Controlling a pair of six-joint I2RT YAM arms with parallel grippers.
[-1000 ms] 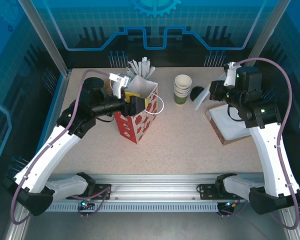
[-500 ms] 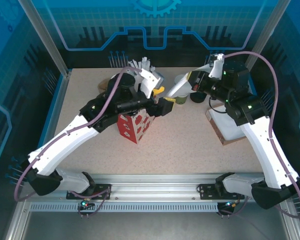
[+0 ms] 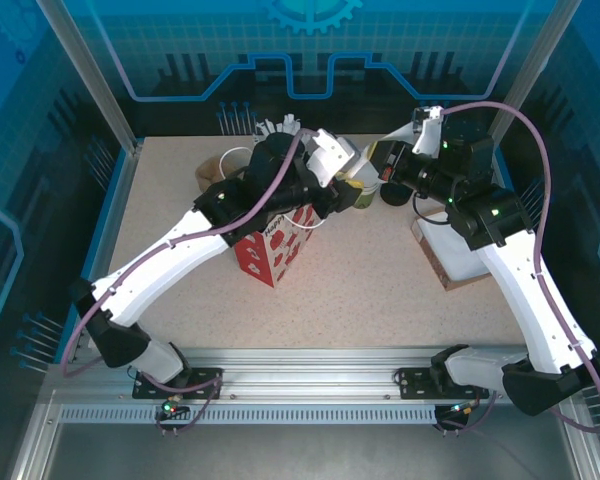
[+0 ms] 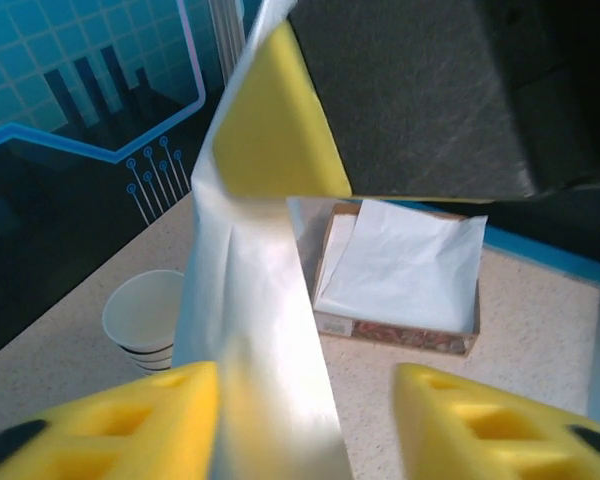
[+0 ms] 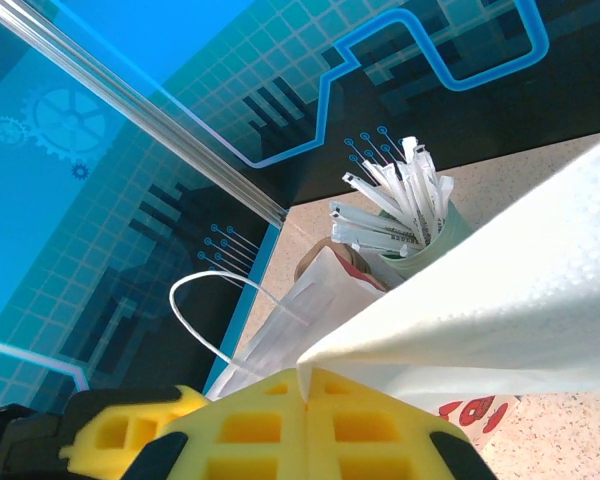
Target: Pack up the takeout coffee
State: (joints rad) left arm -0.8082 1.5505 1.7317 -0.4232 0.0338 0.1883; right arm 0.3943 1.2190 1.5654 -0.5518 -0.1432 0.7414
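The takeout coffee [image 3: 394, 192] shows as a dark cup with a black lid at the back of the table, partly hidden under my right arm. Just left of it, my right gripper [image 3: 376, 165] [image 5: 305, 400] is shut on a white napkin [image 5: 500, 290] [image 4: 255, 330]. The napkin hangs down between the yellow fingers of my open left gripper [image 3: 348, 190] [image 4: 305, 425] and lies against the left finger [image 4: 110, 425]. The red-and-white paper bag [image 3: 270, 245] [image 5: 310, 300] stands open under my left arm.
A stack of lidless white-rimmed cups [image 4: 145, 315] [image 3: 365, 185] stands beside both grippers. The pale green cup of white sticks [image 5: 410, 215] [image 3: 280, 130] is behind the bag. A pile of napkins in a shallow cardboard box lies at the right.
My left arm has swung from the bag rightward to the napkin. My right gripper has carried the napkin left, over the cup stack, to meet it.
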